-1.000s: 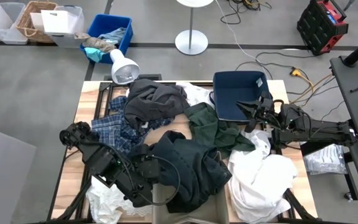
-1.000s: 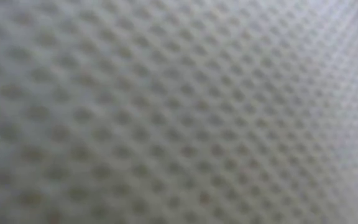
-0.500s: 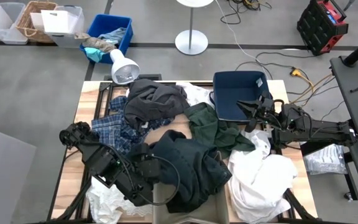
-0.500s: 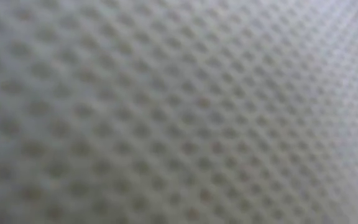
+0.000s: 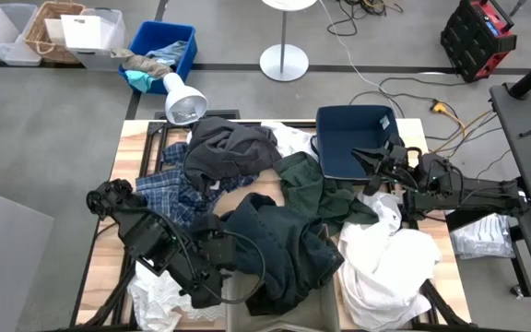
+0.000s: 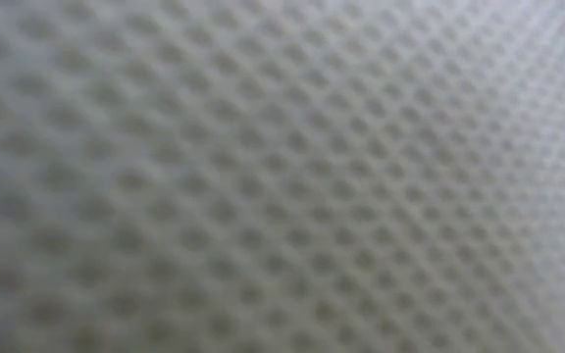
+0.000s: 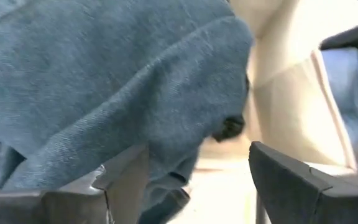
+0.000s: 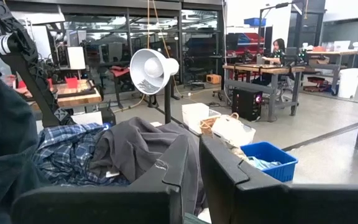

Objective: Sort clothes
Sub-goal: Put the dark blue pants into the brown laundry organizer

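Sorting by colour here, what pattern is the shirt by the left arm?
Blue-and-white plaid shirt; clearest in the high view.

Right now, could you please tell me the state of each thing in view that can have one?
Left end effector: open, at the dark blue garment.
Right end effector: shut, empty, raised beside the navy bin.
Navy bin: empty.
Charcoal garment: heaped on the table.
Plaid shirt: crumpled.
Lamp: unlit.

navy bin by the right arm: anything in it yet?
Empty. The high view shows the navy bin's bare floor, with no clothes inside; the dark green garment lies on the table beside it.
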Robot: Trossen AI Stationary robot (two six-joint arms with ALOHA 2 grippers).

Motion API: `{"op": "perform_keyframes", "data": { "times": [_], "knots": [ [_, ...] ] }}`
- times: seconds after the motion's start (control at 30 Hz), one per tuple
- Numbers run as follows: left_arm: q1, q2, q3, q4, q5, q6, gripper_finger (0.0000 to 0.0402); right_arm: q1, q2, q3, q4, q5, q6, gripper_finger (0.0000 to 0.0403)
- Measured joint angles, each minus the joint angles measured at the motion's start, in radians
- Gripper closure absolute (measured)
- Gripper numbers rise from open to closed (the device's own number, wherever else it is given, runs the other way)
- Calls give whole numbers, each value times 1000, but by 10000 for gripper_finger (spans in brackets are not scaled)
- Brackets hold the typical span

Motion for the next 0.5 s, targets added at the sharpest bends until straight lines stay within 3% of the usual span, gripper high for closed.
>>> {"op": "perform_keyframes", "data": {
  "times": [0.5],
  "knots": [
    [-11, -74, -4, 0, -4, -121, 150, 0, 0, 0, 2, -5, 8, 369]
  ]
}}
